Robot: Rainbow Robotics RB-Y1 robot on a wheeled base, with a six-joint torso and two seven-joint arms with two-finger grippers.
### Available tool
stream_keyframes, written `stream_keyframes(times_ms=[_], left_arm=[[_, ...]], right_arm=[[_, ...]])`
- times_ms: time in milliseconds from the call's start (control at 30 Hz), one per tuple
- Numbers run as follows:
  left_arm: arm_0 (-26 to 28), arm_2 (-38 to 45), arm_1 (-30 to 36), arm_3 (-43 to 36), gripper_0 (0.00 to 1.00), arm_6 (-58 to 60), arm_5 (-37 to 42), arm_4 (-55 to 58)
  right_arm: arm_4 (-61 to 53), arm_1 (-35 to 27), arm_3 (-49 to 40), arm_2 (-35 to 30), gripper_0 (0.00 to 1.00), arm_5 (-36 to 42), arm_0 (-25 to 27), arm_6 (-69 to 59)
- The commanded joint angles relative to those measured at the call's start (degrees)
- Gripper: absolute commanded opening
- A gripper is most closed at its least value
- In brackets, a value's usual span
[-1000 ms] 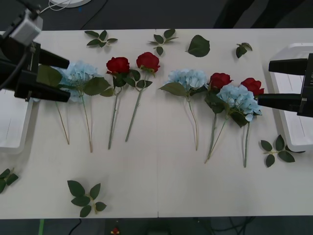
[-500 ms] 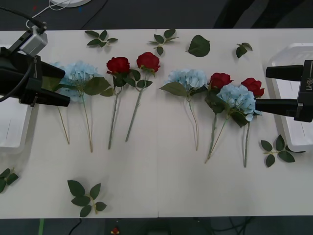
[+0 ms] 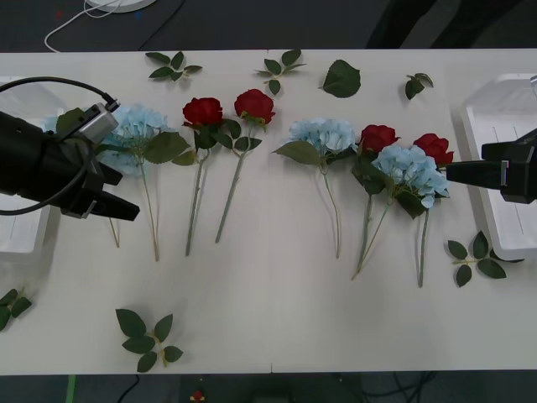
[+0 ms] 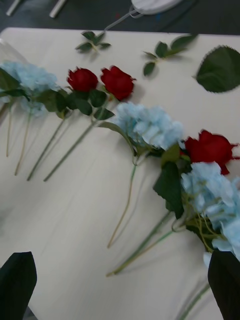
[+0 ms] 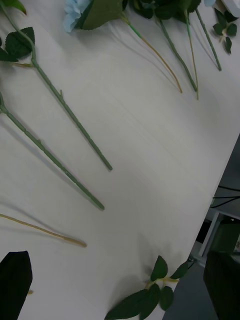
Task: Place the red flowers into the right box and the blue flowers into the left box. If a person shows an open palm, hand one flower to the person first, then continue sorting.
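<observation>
Where spread across the table [image 3: 277, 319]: red flowers and blue flowers in one loose row, blooms toward the far edge, stems toward the near edge.

Red flowers: two side by side left of centre [image 3: 202, 111], two more right of centre [image 3: 377, 137], mixed in among the blue blooms there.

Blue flowers: one cluster at the left end of the row [image 3: 138, 126], one near the middle [image 3: 325, 133], one at the right end [image 3: 413, 170] lying partly over the red stems.

Left box [image 3: 18, 231]: at the left edge of the table, mostly hidden behind the left arm.

Right box [image 3: 495, 151]: at the right edge of the table, behind the right arm.

Left gripper [image 3: 117, 207]: low over the table beside the stems of the leftmost blue cluster, black fingers apart, nothing held; fingers [image 5: 15, 277] at both corners of its wrist view.

Right gripper [image 3: 457, 172]: just beside the rightmost blue cluster, in front of the right box, fingers [image 4: 17, 280] spread wide, nothing between them.

Loose leaf sprigs [image 3: 147, 336]: scattered near the table's edges.
</observation>
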Motion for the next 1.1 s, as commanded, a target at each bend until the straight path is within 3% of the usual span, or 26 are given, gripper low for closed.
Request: stream_keyframes(times_ms=[33,133,367,700,1100], left_arm=[[-10.7,-9.9,2.3,1.9,1.00,9.6,-3.2,2.0],[-17.4,-18.4,1.8,3.2,1.00,10.6,-5.8,2.2],[-24.8,-30.6,0.8,4.9,1.00,10.7,-13.6,4.2],[-27.2,-36.5,-3.5,15.8,1.00,12.2,-15.2,10.4],[-27.2,-43.9,-6.9,26.7,1.00,13.7,-15.2,19.1]], right_arm=[[7.2,-2.9,-1.4,0.2,1.00,3.5,0.5,-12.1],[11.8,-3.0,-1.4,0.3,1.00,8.1,-0.2,-19.1],[19.0,-3.2,-1.4,1.5,1.00,14.6,-1.3,-32.2],[33.2,-3.3,4.2,14.4,1.00,15.1,-10.0,-45.9],[46.7,-1.0,18.5,34.3,1.00,6.8,-24.5,-54.4]])
